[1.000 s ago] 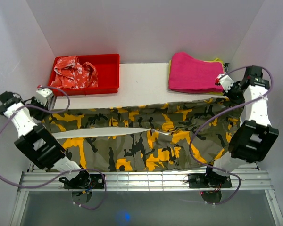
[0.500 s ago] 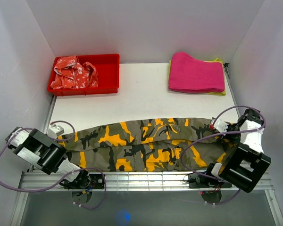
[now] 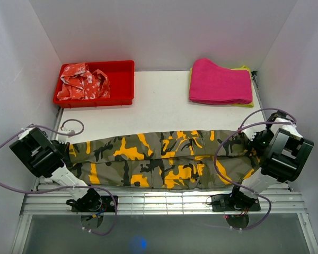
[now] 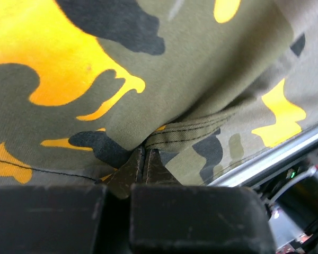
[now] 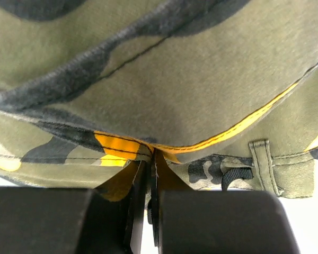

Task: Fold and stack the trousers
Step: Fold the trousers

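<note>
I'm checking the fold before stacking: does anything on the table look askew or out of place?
Slightly. The folded trousers lie along the near edge of the table, and the layers are not flush: the upper layer's edge runs wavy across the middle. The left gripper and right gripper are shut on their ends.

Left gripper (image 4: pixel 143 159), right gripper (image 5: pixel 152 159) — both clamped tight

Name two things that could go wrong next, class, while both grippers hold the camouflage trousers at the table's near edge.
1. The left gripper and the right gripper each pinch only a thin fold of the camouflage trousers at their fingertips. A pull may slip the cloth free.
2. The right arm's purple cable loops over the trousers and might snag or drag the fold.
</note>
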`<control>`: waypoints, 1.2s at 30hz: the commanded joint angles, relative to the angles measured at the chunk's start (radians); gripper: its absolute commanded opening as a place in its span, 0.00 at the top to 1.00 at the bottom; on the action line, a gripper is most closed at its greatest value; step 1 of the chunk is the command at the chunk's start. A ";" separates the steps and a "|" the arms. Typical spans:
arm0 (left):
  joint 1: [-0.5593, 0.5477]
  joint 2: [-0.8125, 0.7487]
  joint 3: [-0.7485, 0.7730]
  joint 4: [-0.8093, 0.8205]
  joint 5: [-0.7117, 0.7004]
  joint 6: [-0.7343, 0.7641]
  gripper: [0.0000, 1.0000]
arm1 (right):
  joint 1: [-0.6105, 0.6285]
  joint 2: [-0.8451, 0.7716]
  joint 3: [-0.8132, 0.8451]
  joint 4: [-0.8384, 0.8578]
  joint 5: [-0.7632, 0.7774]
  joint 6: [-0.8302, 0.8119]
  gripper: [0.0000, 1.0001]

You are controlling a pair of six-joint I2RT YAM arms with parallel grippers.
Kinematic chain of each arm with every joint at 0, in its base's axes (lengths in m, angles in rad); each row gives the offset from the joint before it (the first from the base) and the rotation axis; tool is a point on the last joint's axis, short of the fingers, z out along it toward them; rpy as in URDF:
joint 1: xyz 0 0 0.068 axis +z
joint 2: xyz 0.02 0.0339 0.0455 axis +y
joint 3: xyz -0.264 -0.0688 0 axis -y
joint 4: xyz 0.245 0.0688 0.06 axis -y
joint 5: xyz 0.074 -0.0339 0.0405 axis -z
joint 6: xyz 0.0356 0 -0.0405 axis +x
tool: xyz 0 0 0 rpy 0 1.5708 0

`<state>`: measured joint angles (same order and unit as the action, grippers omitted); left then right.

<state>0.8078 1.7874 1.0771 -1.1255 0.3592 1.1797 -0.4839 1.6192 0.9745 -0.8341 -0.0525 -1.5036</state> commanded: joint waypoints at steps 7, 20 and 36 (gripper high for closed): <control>-0.165 0.214 0.315 0.297 0.018 -0.249 1.00 | 0.080 0.060 0.137 0.055 0.003 0.167 0.92; -0.168 0.382 1.033 0.061 0.176 -0.371 1.00 | 0.087 0.175 0.671 -0.173 -0.084 0.218 0.92; 0.118 0.090 0.881 0.063 0.484 -0.245 1.00 | -0.128 -0.146 0.445 -0.214 -0.217 -0.116 0.92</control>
<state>0.7067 2.0083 2.0129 -1.1545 0.8417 0.7803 -0.4915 1.5276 1.4639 -1.1046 -0.3817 -1.4643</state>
